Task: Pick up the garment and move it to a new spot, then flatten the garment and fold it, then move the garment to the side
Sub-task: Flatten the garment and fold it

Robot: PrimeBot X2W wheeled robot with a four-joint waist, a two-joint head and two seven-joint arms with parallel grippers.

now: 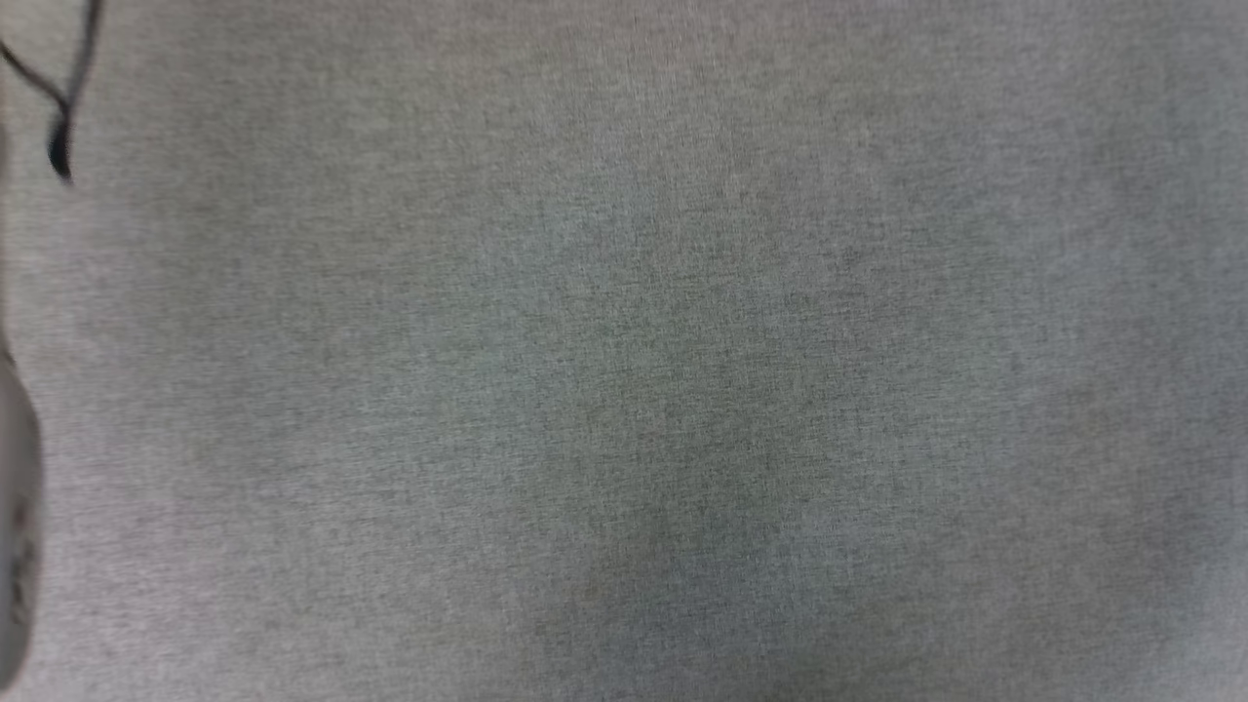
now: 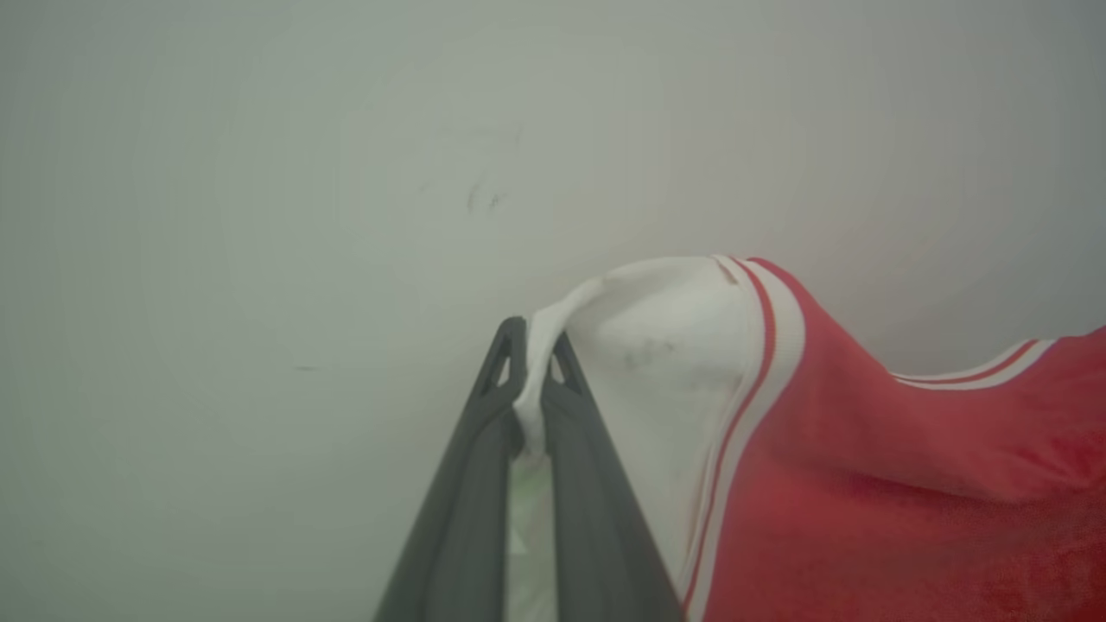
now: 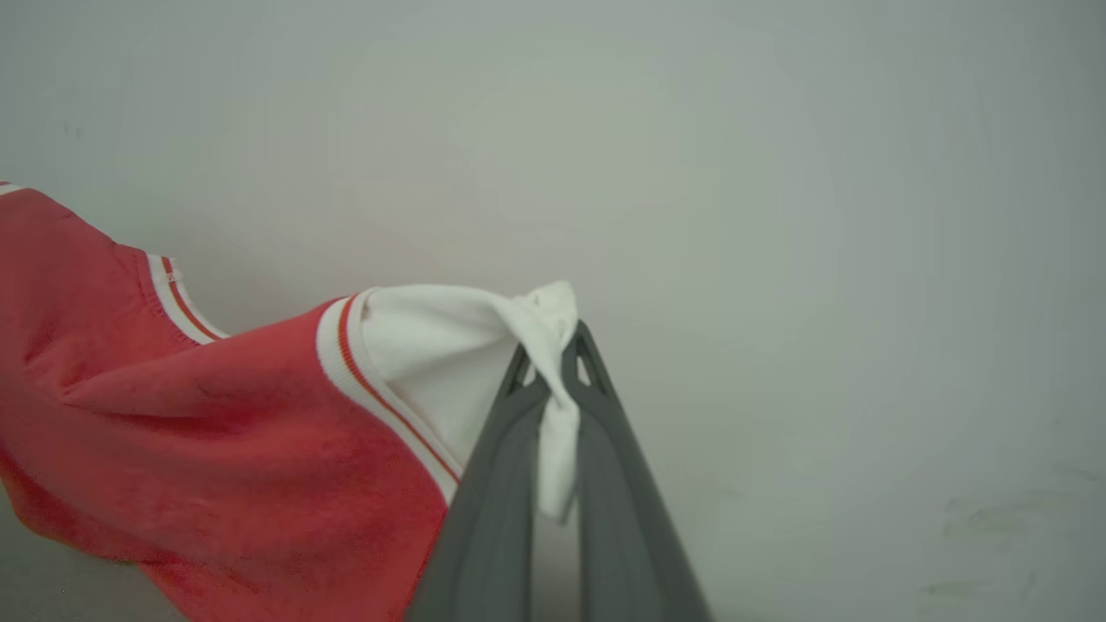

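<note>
The garment (image 2: 864,484) is a red jersey with white sleeves and red-and-white striped trim, hanging lifted against a pale plain background. My left gripper (image 2: 537,350) is shut on the white fabric of one sleeve, which bunches between the dark fingers. In the right wrist view the garment (image 3: 199,449) stretches away to the left, and my right gripper (image 3: 553,345) is shut on the other white sleeve, a twist of cloth pinched between its fingers. The red body sags between the two grips.
The head view looks down on a grey woven cloth surface (image 1: 624,351). A thin black cable (image 1: 60,117) crosses the top left corner, and a pale rounded robot part (image 1: 18,526) sits at the left edge.
</note>
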